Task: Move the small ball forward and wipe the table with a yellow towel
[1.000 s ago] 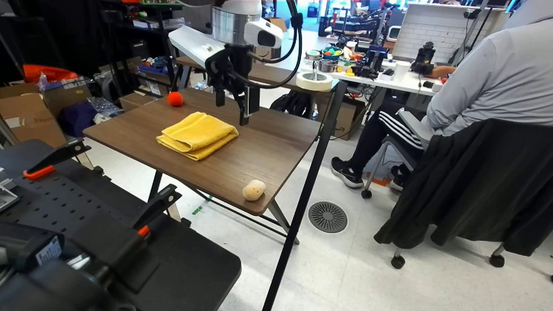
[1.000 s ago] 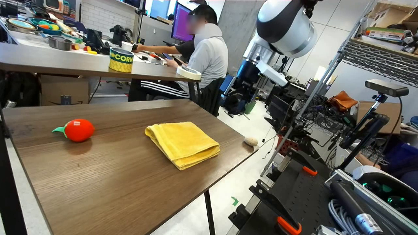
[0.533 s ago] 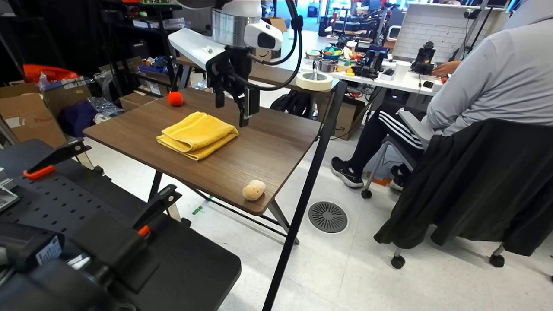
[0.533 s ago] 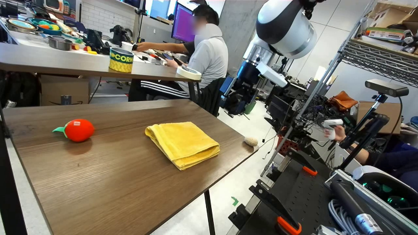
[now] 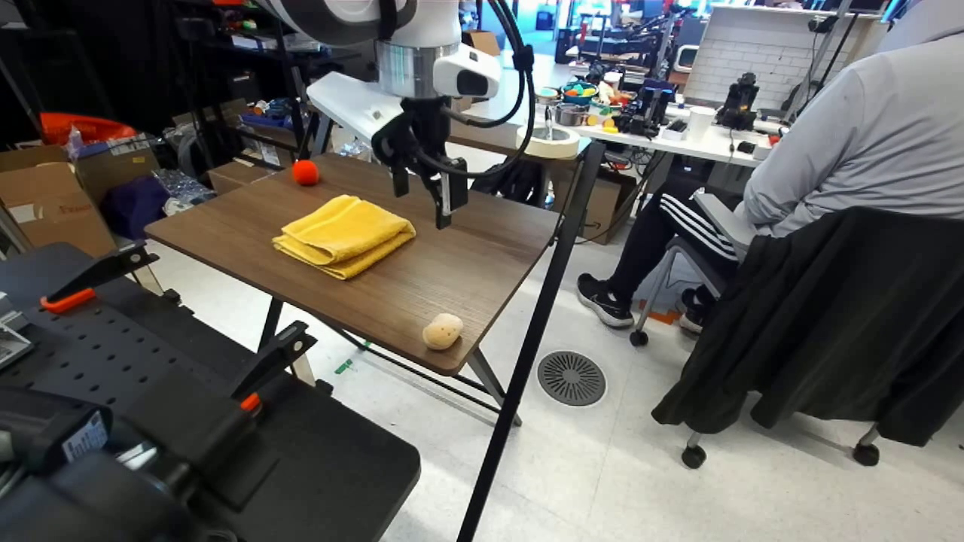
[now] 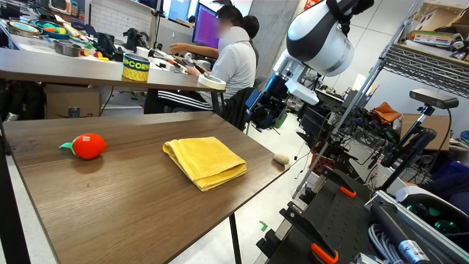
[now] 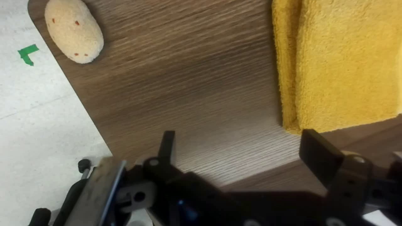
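In the wrist view the gripper point(image 7: 238, 135) is closest, its jaws spread wide with only air between them, raised above the dark brown wood-grain table point(image 7: 188, 103). Below, the small beige ball point(image 7: 75, 31) rests on the table beside a rounded corner, well apart from the folded yellow towel point(image 7: 348, 66). Beyond the towel, in an exterior view, sits a red roundish toy point(image 5: 306, 172).
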